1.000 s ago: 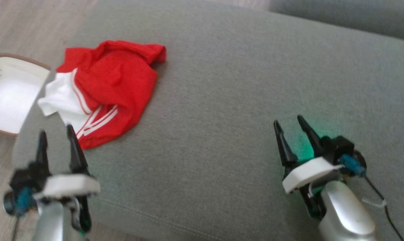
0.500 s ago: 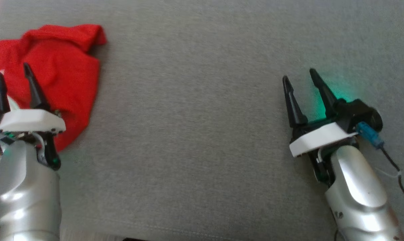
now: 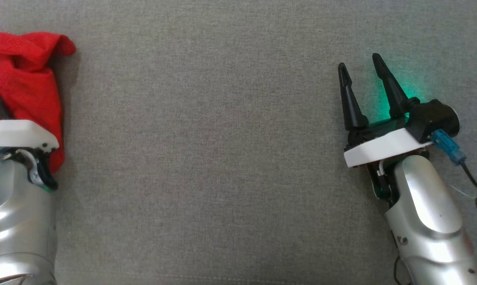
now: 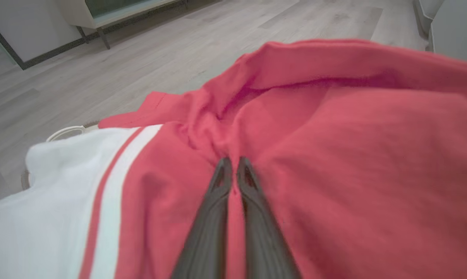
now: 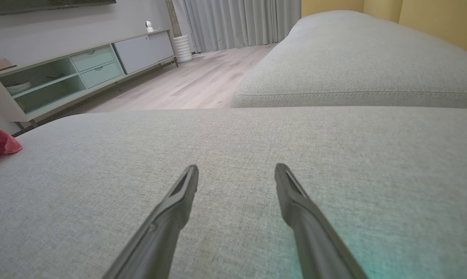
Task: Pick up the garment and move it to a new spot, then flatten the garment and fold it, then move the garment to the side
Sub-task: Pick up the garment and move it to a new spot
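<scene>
Left wrist view has the left gripper [image 4: 233, 170] lying on the red garment [image 4: 353, 155], its two dark fingers drawn almost together with a thin ridge of red cloth pinched between them. The garment is crumpled, with a rolled red edge running across its far side and a white panel [image 4: 43, 201] bordered by red and white stripes on the left of that view. Beyond it lies a pale wood floor [image 4: 140, 58]. In the head view the garment sits at the far left edge of the grey sofa cushion [image 3: 222, 158], bunched up just ahead of the left arm's white wrist plate and silver forearm. The right gripper [image 3: 358, 60] is well apart from it, on the right side of the cushion, its fingers spread wide and holding nothing. A green glow [image 3: 396, 85] falls on the fabric beside them. The right wrist view shows those two fingers hovering low over bare grey upholstery, with a small corner of the red garment at the left edge, a second grey cushion [image 5: 353, 58] beyond, and a low cabinet [image 5: 82, 73] with open shelves and drawers against the wall.
</scene>
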{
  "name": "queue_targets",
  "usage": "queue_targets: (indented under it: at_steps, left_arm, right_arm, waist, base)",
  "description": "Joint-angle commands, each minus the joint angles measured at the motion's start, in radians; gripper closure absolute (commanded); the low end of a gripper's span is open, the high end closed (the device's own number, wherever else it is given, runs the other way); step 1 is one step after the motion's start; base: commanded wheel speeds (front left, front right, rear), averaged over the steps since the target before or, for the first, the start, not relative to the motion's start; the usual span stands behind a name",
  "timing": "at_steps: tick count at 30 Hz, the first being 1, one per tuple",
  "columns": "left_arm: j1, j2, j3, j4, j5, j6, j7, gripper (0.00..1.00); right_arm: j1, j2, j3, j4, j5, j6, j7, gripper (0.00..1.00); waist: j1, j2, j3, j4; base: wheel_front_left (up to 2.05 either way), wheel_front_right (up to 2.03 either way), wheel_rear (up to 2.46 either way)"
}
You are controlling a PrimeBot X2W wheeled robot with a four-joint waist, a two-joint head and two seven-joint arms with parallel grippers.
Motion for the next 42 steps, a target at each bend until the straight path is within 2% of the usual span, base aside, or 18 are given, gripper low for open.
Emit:
queue_targets:
  at_steps: [1, 3, 8, 14, 15, 17, 22, 27, 31, 34, 35, 36, 37, 39, 42]
  left_arm:
    - [0.012, 0.043, 0.009, -0.016, 0.019, 0.003, -0.008, 1.0]
    - [0.005, 0.049, -0.001, -0.061, 0.033, 0.0, -0.013, 1.0]
    - [0.013, 0.048, -0.035, -0.287, 0.088, -0.022, -0.014, 1.0]
    - [-0.007, -0.022, -0.122, -0.469, 0.129, -0.087, -0.014, 1.0]
    - [-0.007, -0.022, -0.122, -0.469, 0.129, -0.087, -0.014, 1.0]
    - [-0.008, -0.057, -0.157, -0.497, 0.138, -0.103, -0.014, 1.0]
    - [0.005, -0.134, -0.282, -0.508, 0.166, -0.134, -0.014, 1.0]
    - [0.02, -0.162, -0.416, -0.463, 0.134, -0.155, -0.014, 1.0]
    - [0.055, -0.165, -0.585, -0.45, -0.001, -0.159, -0.014, 1.0]
    - [0.082, -0.165, -0.705, -0.439, -0.084, -0.131, -0.014, 1.0]
    - [0.09, -0.165, -0.735, -0.436, -0.109, -0.117, -0.014, 0.96]
    - [0.097, -0.165, -0.759, -0.434, -0.129, -0.102, -0.014, 0.42]
    - [0.104, -0.165, -0.78, -0.433, -0.143, -0.087, -0.014, 0.0]
    - [0.121, -0.165, -0.806, -0.434, -0.163, -0.06, -0.014, 0.0]
    - [0.147, -0.165, -0.788, -0.452, -0.169, -0.013, -0.014, 0.0]
  right_arm:
    - [0.026, -0.009, 0.007, 0.013, 0.007, -0.001, 0.002, 0.0]
    - [0.026, -0.006, 0.008, 0.018, 0.011, -0.001, 0.002, 0.0]
    - [0.029, 0.01, 0.012, 0.031, 0.027, -0.001, 0.002, 0.0]
    - [0.04, 0.027, 0.017, 0.041, 0.053, -0.001, 0.002, 0.0]
    - [0.04, 0.027, 0.017, 0.041, 0.053, -0.001, 0.002, 0.0]
    - [0.041, 0.029, 0.024, 0.042, 0.062, -0.001, 0.002, 0.0]
    - [0.046, 0.03, 0.053, 0.037, 0.113, -0.001, 0.002, 0.0]
    - [0.046, 0.03, 0.094, 0.024, 0.155, -0.001, 0.002, 0.0]
    - [0.052, 0.03, 0.116, 0.026, 0.18, -0.001, 0.002, 0.0]
    - [0.055, 0.03, 0.125, 0.028, 0.19, -0.001, 0.002, 0.0]
    - [0.056, 0.03, 0.125, 0.028, 0.192, -0.001, 0.002, 0.0]
    - [0.058, 0.03, 0.124, 0.029, 0.193, -0.001, 0.002, 0.0]
    - [0.06, 0.03, 0.121, 0.029, 0.193, -0.001, 0.002, 0.0]
    - [0.067, 0.03, 0.109, 0.03, 0.19, -0.001, 0.002, 0.0]
    - [0.074, 0.03, 0.093, 0.033, 0.183, -0.001, 0.002, 0.0]
  waist:
    - [0.0, 0.0, -0.01, -0.001]
    - [0.0, 0.0, -0.023, -0.003]
    - [0.0, 0.0, -0.073, -0.032]
    - [0.0, 0.0, -0.134, -0.125]
    - [0.0, 0.0, -0.134, -0.125]
    - [0.0, 0.0, -0.147, -0.164]
    - [0.0, 0.0, -0.169, -0.264]
    - [0.0, 0.0, -0.179, -0.371]
    - [0.0, 0.0, -0.187, -0.433]
    - [0.0, 0.0, -0.192, -0.458]
    - [0.0, 0.0, -0.193, -0.461]
    - [0.0, 0.0, -0.195, -0.461]
    - [0.0, 0.0, -0.198, -0.46]
    - [0.0, 0.0, -0.203, -0.449]
    - [0.0, 0.0, -0.215, -0.42]
  base:
    - [0.0, 0.0, 0.0]
    - [0.0, 0.0, 0.0]
    - [0.0, 0.0, 0.0]
    - [0.0, 0.0, 0.0]
    - [0.0, 0.0, 0.0]
    - [0.0, 0.0, 0.0]
    - [0.0, 0.0, 0.0]
    - [0.0, 0.0, 0.0]
    - [0.0, 0.0, 0.0]
    - [0.0, 0.0, 0.0]
    - [0.0, 0.0, 0.0]
    - [0.0, 0.0, 0.0]
    - [0.0, 0.0, 0.0]
    - [0.0, 0.0, 0.0]
    - [0.0, 0.0, 0.0]
